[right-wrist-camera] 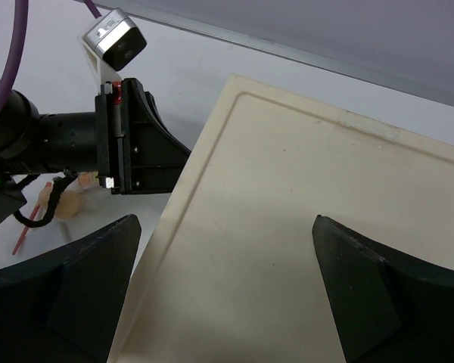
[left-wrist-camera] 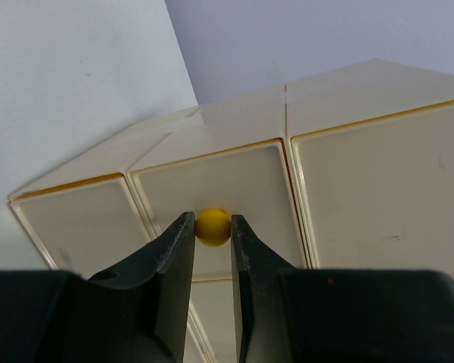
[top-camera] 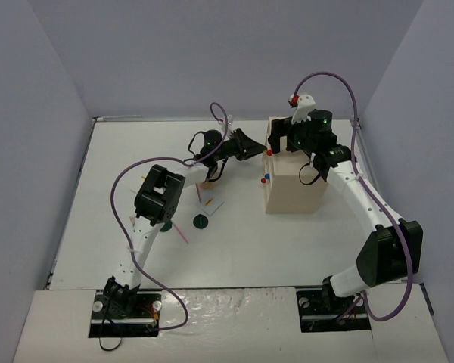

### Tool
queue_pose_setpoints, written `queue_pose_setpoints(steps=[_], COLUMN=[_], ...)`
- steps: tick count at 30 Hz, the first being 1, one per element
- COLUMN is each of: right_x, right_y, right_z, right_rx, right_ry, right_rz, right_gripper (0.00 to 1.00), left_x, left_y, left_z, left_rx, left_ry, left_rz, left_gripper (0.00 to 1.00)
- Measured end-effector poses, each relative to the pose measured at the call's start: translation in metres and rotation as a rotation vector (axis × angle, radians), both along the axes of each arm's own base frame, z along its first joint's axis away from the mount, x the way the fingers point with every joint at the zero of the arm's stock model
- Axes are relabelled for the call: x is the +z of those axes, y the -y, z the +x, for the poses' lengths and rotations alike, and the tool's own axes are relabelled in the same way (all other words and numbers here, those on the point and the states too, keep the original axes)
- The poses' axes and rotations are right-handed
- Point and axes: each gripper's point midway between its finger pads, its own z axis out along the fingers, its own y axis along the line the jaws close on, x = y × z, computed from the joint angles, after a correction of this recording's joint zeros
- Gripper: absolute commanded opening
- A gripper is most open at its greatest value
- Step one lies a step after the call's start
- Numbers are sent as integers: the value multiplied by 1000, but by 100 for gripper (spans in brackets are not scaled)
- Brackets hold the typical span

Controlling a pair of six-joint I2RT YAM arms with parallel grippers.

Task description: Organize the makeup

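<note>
Two arms work over a matte white desk (top-camera: pixel 136 151) enclosed on three sides by plain lilac-grey walls (top-camera: pixel 212 53). Left tool (left-wrist-camera: pixel 212 218): narrowed on the round yellow knob (left-wrist-camera: pixel 213 228) of a large beige wooden drawer box (top-camera: pixel 295 189), both fingers touching the knob's sides. Right tool (right-wrist-camera: pixel 225 221): spread wide, poised over the box's top panel, gripping nothing. Makeup lies loose on the desk left of the box, near the left arm's elbow: a dark green round disc (top-camera: pixel 200 221), a white square card (top-camera: pixel 214 205), a thin pink pencil (top-camera: pixel 183 236).
</note>
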Motion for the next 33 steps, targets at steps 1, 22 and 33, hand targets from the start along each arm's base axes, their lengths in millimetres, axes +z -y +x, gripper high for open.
queue_pose_setpoints(steps=[1,22,33], right_x=[0,-15,-17], right_y=[1,6,11], right_z=[0,1,1], right_rx=[-7,-229,-305], right_ry=[1,18,20], right_rz=[-4,-291,-329], right_gripper=[95,95,95], left_x=[0,-1,-1], left_y=[-1,-20,-46], left_z=[0,-4,-6], left_rx=[4,48,71], left_ry=[0,3,-16], left_rz=[1,57,131], left_gripper=[0,0,0])
